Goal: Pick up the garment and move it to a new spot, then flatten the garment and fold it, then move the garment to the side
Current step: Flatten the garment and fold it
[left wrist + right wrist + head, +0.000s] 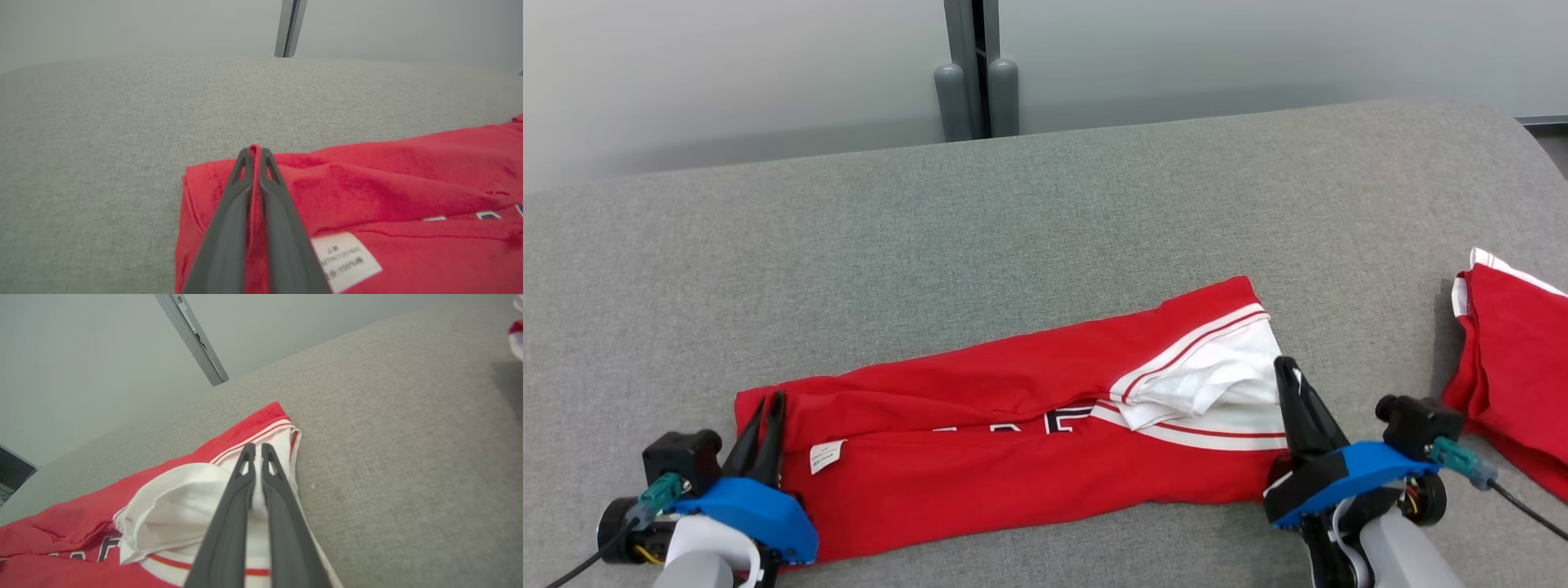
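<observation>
Grey fabric counter (pixel 1045 212) bears the garment (pixel 1013 465) folded lengthwise; fingers of the left gripper (pixel 770 400) pinch its red end; those of the right gripper (pixel 1285 363) clamp the white end, likely to stretch it flat.

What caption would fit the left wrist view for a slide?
Left gripper shut on a fold of the red garment, beside its white label.

surface: grey woven fabric pad (pixel 1045 212), far edge curved
wall: plain pale panels (pixel 727 73)
joint: grey vertical post (pixel 971 33) between panels
light: soft, even
</observation>
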`<state>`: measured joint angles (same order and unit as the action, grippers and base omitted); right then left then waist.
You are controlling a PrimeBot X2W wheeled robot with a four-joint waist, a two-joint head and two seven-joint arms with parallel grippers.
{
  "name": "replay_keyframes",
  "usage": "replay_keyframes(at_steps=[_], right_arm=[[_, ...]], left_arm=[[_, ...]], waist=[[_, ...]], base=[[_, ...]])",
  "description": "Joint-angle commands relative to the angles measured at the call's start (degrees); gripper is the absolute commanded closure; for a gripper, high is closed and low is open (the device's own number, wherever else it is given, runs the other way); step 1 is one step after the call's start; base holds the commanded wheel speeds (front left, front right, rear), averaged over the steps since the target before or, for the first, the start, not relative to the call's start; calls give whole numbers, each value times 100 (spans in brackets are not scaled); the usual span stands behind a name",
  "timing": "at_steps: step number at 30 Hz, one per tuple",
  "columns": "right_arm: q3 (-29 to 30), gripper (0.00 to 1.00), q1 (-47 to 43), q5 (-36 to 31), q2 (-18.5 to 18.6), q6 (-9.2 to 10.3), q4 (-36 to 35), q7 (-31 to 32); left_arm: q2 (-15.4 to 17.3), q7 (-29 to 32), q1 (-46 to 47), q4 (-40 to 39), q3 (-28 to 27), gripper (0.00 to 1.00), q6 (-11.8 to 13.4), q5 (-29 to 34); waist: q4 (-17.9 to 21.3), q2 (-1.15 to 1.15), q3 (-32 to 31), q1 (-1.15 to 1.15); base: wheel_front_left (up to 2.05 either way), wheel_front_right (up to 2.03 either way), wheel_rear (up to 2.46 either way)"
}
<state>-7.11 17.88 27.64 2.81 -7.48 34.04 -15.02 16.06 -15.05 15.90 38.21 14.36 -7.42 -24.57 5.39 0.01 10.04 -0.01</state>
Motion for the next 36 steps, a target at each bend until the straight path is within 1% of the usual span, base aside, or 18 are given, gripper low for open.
replay_keyframes(at_steps=[1,4,5,6,7,8,9,12,15,18,20,25,27,29,30,31,32,36], right_arm=[[-9,100,-77,16,20,-3,3,-18],[-13,100,-165,20,22,-3,128,-18],[22,61,-153,29,25,-3,156,-18],[44,0,-124,14,22,-3,178,-18],[96,0,-90,-49,19,-3,200,-18],[151,0,-57,-85,21,-3,219,-18],[204,0,-28,-114,22,-3,241,-18],[438,0,58,-247,20,-3,330,-18],[641,0,106,-457,20,-3,602,-17],[791,0,224,-740,20,-3,1004,-16],[802,0,305,-684,22,-3,1329,8],[925,0,463,-873,7,0,2271,126],[797,0,517,-792,-9,0,2589,252],[403,1,545,-452,-65,-6,2735,461],[143,58,540,-280,-103,-19,2727,529],[-79,96,526,-88,-142,-36,2671,565],[-305,100,508,75,-171,-38,2608,574],[-735,100,553,484,-112,-35,2432,325]], left_arm=[[23,-13,-64,14,-50,100,-9,39],[-75,-14,-189,63,-201,100,-9,106],[-112,-14,-227,32,-268,100,-8,126],[-142,-13,-278,-37,-347,81,-3,187],[-177,-13,-351,-87,-433,64,38,222],[-232,-14,-442,-141,-532,34,61,257],[-296,-13,-521,-223,-627,0,94,303],[-461,-13,-736,-477,-802,0,92,504],[-578,-13,-935,-726,-968,0,72,716],[-681,-13,-1028,-853,-1131,0,46,870],[-724,-13,-1054,-880,-1182,0,30,956],[-836,-13,-1030,-931,-1265,0,-5,1076],[-854,-13,-1013,-937,-1273,0,-13,1108],[-861,-13,-995,-943,-1286,0,-2,1108],[-864,-13,-985,-946,-1289,0,-5,1107],[-865,-13,-977,-952,-1279,0,-7,1100],[-865,-14,-971,-959,-1265,0,-7,1085],[-849,-13,-952,-987,-1192,0,-8,1068]], waist=[[-6,-1,-2,1],[-29,-1,-6,1],[-44,-1,0,1],[-62,-1,4,1],[-94,-1,6,1],[-125,-1,9,1],[-163,-1,7,1],[-331,-1,-6,1],[-502,-1,-24,1],[-643,-1,-41,1],[-717,-1,-45,1],[-848,-1,-43,1],[-877,-1,-36,1],[-888,-1,-9,1],[-884,-1,2,1],[-874,-1,9,1],[-857,-1,16,1],[-759,-1,21,1]], base=[[0,0,0],[0,0,0],[0,0,0],[0,0,0],[0,0,0],[0,0,0],[0,0,0],[0,0,0],[0,0,0],[0,0,0],[0,0,0],[0,0,0],[0,0,0],[0,0,0],[0,0,0],[0,0,0],[0,0,0],[0,0,0]])
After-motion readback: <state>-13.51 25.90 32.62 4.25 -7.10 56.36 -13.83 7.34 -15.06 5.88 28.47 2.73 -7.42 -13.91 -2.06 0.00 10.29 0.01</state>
